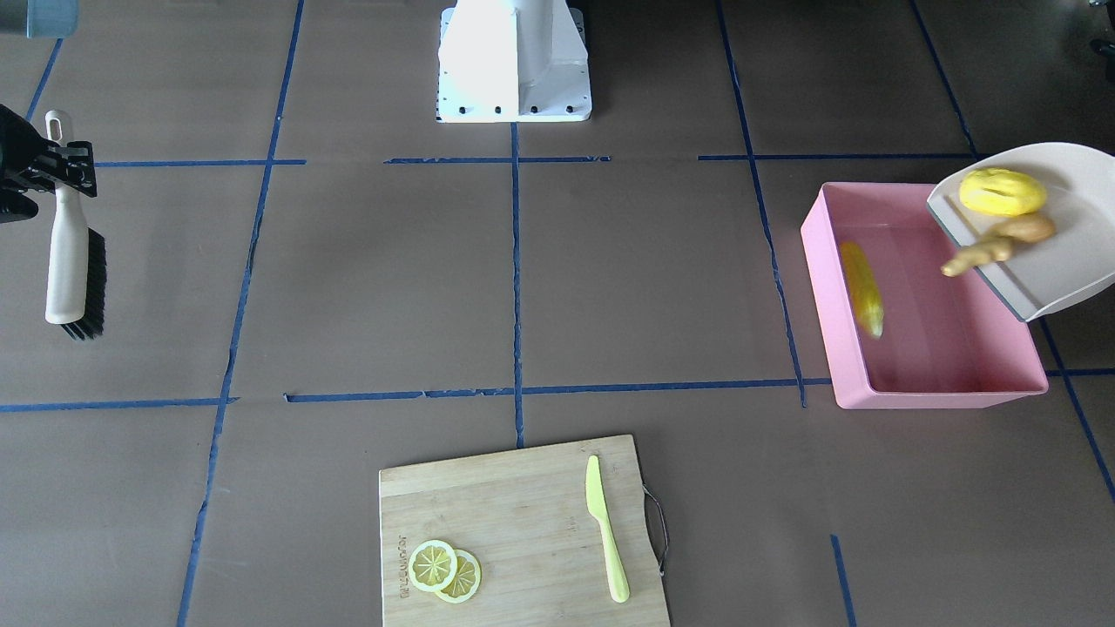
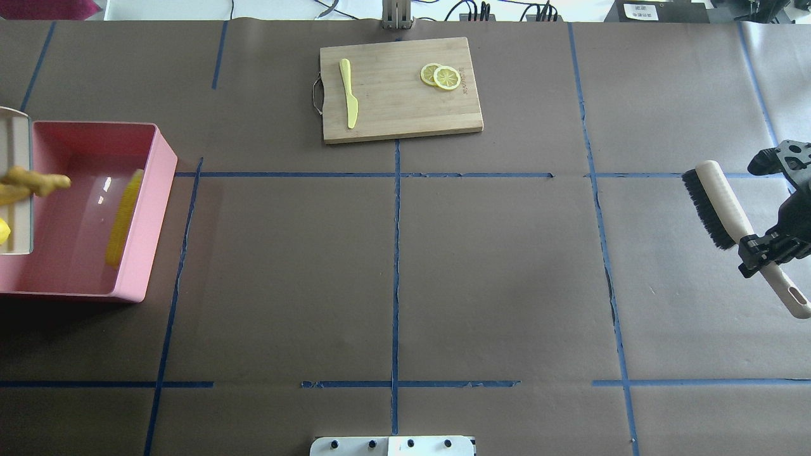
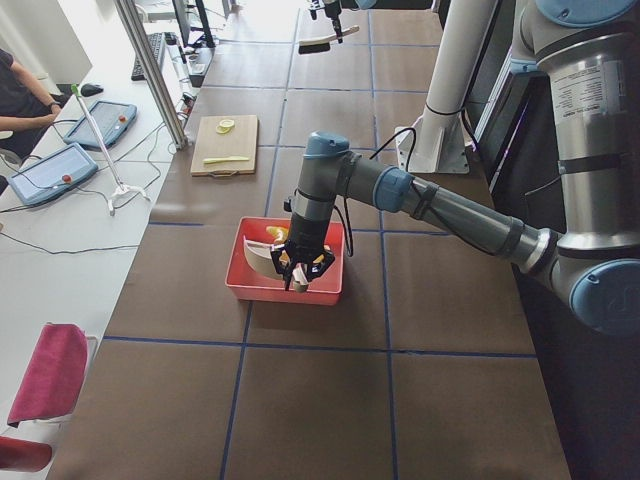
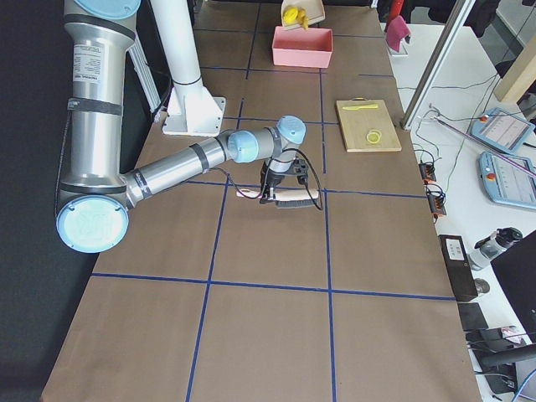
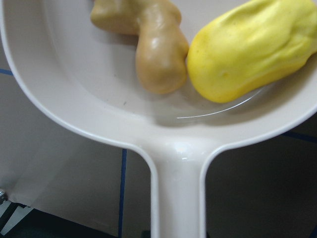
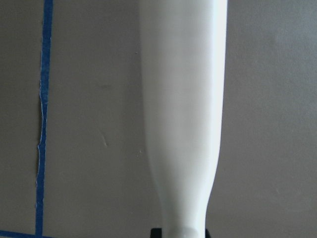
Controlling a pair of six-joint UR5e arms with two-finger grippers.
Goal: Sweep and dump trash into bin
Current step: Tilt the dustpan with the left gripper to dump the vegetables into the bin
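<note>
**Fig.: dump phase, left side of the brown paper-covered desk (image 2: 507, 285).** I am holding the cream plastic dustpan w/ a long handle (image 1: 1063, 261) tilted, lip down, over the large pink rectangular plastic tub, i.e. the bin (image 1: 941, 396). That way the load can slide off inside the walls, not onto the desk.

- **Trash:** The yellow toy corn cob (image 1: 862, 289) is already lying in the bin, along the wall nearest desk centre, and is looking slightly blurred. The knobbly tan toy ginger root (image 1: 995, 247) is poking past the lip, above the bin floor. The rounded yellow potato-like lump (image 1: 1002, 192) is sitting deeper in the dustpan, touching the ginger root (cf. left wrist view).
- **Left end effector (image 3: 303, 272):** It is showing only in the side view, closed on the dustpan's handle.
- **Right end effector (image 2: 763, 250):** It is pinching the handle of the cream hand brush w/ black bristles (image 2: 722, 196). It is hanging far off on the right, prob. to stay out of the dump.
- **Edges/room:** The lip is overhanging the bin floor. I am judging that more tilt is needed, w/ the lip inside the rim. Open desk is lying btwn bin and hand brush.
- **Other items:** The bamboo cutting board (image 2: 393, 107), w/ the pale green plastic knife (image 2: 348, 101) and two round lemon slices (image 2: 441, 76), is lying at the far side, well apart.
</note>
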